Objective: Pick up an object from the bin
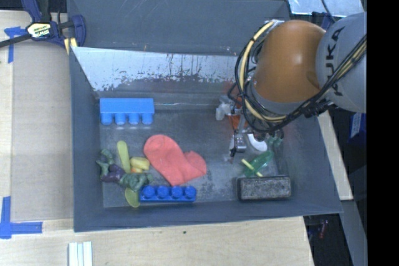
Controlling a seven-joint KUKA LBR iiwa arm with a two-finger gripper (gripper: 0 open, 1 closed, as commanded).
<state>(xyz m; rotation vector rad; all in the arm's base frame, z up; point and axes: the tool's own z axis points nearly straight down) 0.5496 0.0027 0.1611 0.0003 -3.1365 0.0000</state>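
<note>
My gripper (239, 145) hangs over a small green toy (259, 162) at the bin's (87, 196) right front, just behind the grey block (265, 188). How open it is I cannot tell. The toy looks light, stiff, slippery; I'd pinch its narrow middle.

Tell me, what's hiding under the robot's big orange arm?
A green thing and a white piece peek out below the arm, just above a grey block. The arm covers the rest of that corner, so anything else there cannot be seen.
</note>
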